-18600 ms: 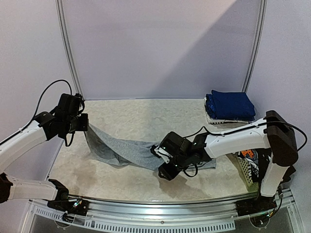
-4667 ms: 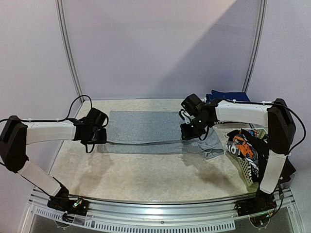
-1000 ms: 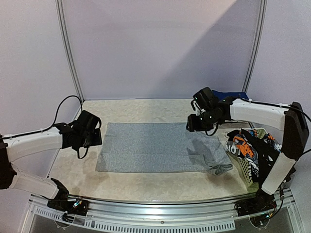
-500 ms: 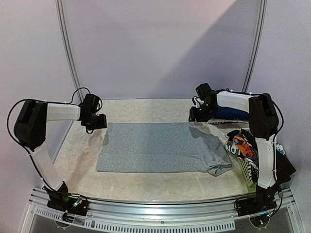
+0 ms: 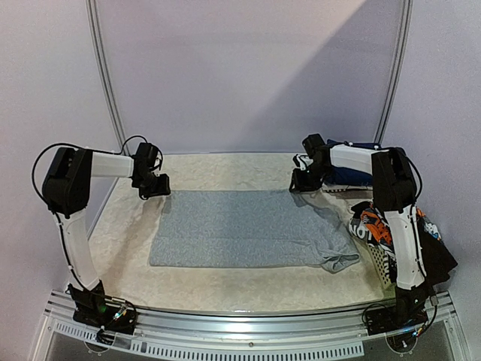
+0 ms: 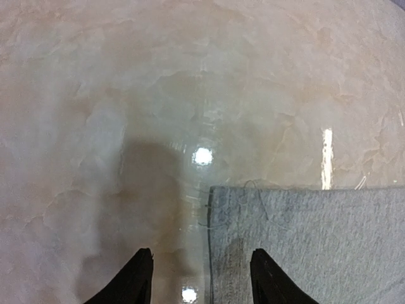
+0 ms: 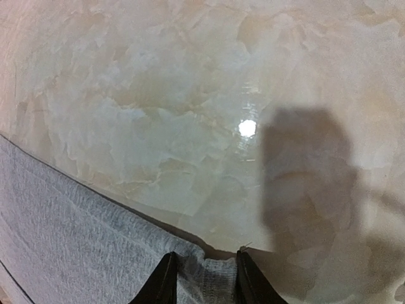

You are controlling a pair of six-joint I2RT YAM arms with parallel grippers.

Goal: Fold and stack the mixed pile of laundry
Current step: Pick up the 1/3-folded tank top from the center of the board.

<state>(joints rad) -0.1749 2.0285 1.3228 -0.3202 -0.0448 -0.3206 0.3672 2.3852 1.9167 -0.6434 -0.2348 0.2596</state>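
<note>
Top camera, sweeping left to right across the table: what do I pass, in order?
left gripper → grey shirt → right gripper → folded navy stack → white basket

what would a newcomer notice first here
A grey shirt lies spread flat across the middle of the table, with the left gripper at its far left corner and the right gripper at its far right corner. At the right edge, a white basket holds bright orange printed clothes, behind it a folded navy stack.
</note>
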